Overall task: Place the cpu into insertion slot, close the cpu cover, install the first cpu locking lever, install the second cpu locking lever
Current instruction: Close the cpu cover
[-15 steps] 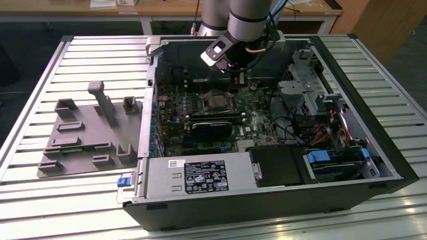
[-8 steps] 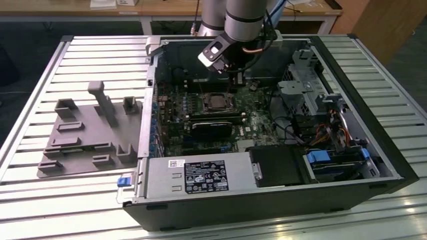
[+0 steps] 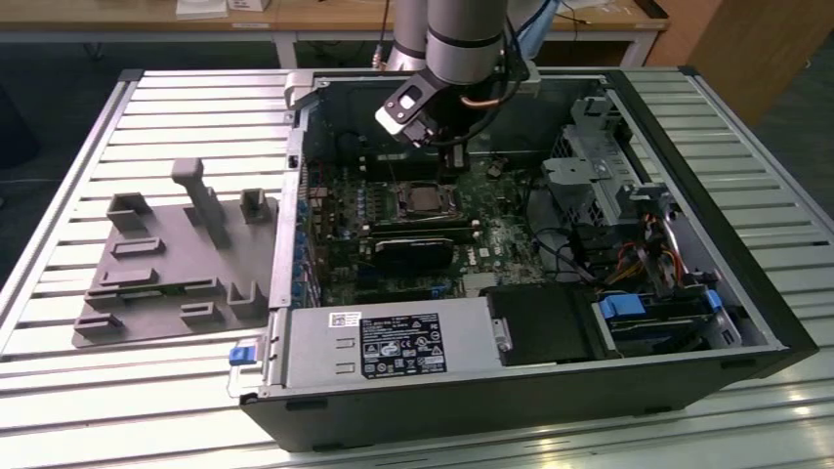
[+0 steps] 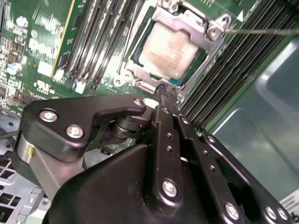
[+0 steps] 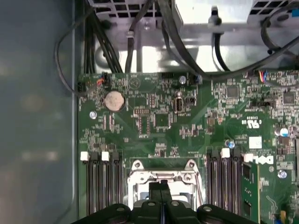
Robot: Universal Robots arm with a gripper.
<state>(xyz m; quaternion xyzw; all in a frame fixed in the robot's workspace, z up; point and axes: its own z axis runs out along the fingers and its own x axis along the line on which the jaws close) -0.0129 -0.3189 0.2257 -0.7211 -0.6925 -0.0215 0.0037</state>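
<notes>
While the arm's gripper [image 4: 164, 91] has its two black fingers pressed flat together, nothing visible lies between them, and the tips hang just above the near edge of the processor socket. In the first wrist view the gripper [image 5: 161, 185] shows as a thin seam between paired fingers, its tips overlapping the cpu cover [image 5: 140, 176].

Just beyond the tips in the second wrist view, the cpu [image 4: 169, 51] sits in the socket. It is a small flat square with a pale silvery-grey metal top, faintly pinkish in the light, with softly rounded corners. The cpu cover [image 4: 191, 23], a thin silvery frame plate, lies down flat around it, so the chip shows through the cut-out window. A thin metal rod [image 4: 261, 31] runs away from a screw at one corner of the frame. Long black memory slots [image 4: 100, 42] flank the socket on both sides on the green motherboard [image 4: 42, 56].

From the exterior view, the gripper [image 3: 454, 161] reaches down into an open computer case [image 3: 729, 322] lying on a slatted table [image 3: 78, 391]. The insertion slot [image 3: 401, 200] lies just below it, with a black rectangular card [image 3: 417, 249] beside it. A grey power supply [image 3: 391, 347] fills the case's near edge. A grey parts fixture [image 3: 170, 264] rests on the table toward the exterior view's left.
</notes>
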